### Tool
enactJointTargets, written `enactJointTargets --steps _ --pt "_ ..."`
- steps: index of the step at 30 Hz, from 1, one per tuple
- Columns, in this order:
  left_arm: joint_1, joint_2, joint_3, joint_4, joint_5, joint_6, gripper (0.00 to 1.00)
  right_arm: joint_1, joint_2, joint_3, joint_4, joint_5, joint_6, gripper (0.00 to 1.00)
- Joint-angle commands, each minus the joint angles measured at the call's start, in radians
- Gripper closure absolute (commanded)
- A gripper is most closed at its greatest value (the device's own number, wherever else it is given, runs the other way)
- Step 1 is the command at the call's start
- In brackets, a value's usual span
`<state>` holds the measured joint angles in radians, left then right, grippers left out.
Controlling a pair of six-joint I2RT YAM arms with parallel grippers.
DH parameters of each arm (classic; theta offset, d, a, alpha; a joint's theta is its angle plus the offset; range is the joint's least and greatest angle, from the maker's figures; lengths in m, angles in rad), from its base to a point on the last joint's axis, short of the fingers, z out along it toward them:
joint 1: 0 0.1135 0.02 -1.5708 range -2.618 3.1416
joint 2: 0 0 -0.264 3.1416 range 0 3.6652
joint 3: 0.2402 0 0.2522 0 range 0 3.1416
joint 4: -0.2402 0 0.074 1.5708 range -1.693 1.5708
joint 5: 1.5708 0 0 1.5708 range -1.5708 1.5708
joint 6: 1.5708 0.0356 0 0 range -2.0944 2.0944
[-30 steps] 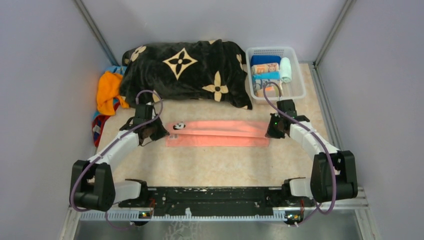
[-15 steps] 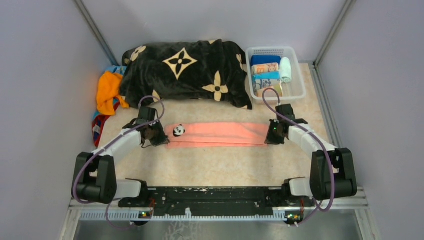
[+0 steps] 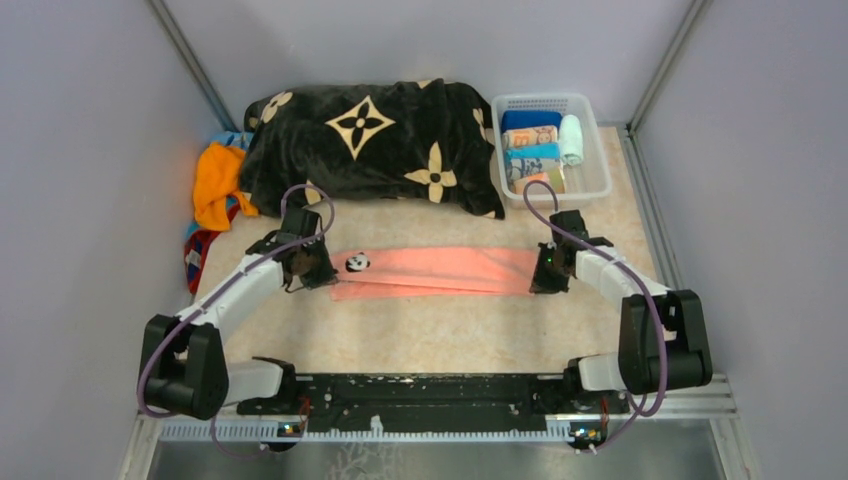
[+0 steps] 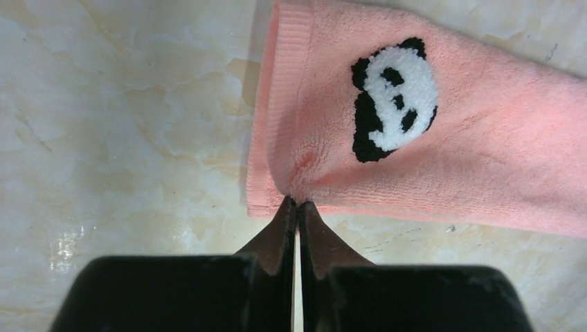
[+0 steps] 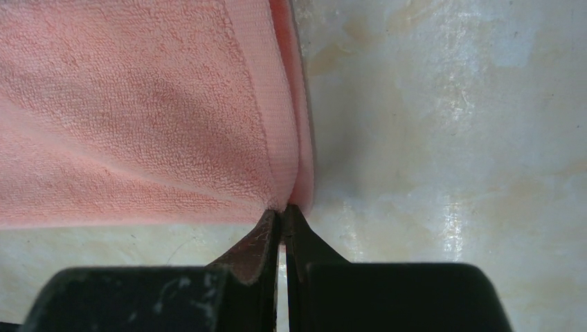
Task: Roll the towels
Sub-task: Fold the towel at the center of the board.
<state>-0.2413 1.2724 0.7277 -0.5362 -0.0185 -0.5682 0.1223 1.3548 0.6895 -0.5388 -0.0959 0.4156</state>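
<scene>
A pink towel (image 3: 440,270) with a panda patch (image 3: 357,263) lies folded into a long narrow strip across the middle of the table. My left gripper (image 3: 318,278) is shut on its left end; the left wrist view shows the jaws (image 4: 297,205) pinching the near corner of the pink towel (image 4: 484,152). My right gripper (image 3: 540,283) is shut on its right end, pinching the corner in the right wrist view (image 5: 281,210), beside the towel's hem (image 5: 138,117). An orange towel (image 3: 215,180) and a red-and-turquoise patterned towel (image 3: 197,255) lie heaped at the far left.
A big black blanket with cream flowers (image 3: 370,140) lies along the back. A clear white basket (image 3: 600,170) at the back right holds several rolled towels. Grey walls close in both sides.
Both grippers have pulled the towel's far edge toward the near side, folding it over itself. The strip is about as wide as before and sits slightly nearer to the arms.
</scene>
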Motion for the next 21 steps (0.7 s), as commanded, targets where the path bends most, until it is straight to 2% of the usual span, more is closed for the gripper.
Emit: enactJointTargets --steps 1,12,21 --pt "-0.009 -0.024 0.035 -0.103 -0.108 0.009 0.96 -0.008 -0.043 0.042 -0.043 0.080 -0.020 0.97" --pt "-0.018 -0.008 -0.025 -0.093 -0.145 -0.041 0.94 -0.007 -0.012 0.028 -0.009 0.117 -0.014 0.96" --pt "-0.043 0.022 -0.058 -0.038 -0.165 -0.069 0.90 -0.008 -0.002 0.099 -0.013 0.112 -0.015 0.96"
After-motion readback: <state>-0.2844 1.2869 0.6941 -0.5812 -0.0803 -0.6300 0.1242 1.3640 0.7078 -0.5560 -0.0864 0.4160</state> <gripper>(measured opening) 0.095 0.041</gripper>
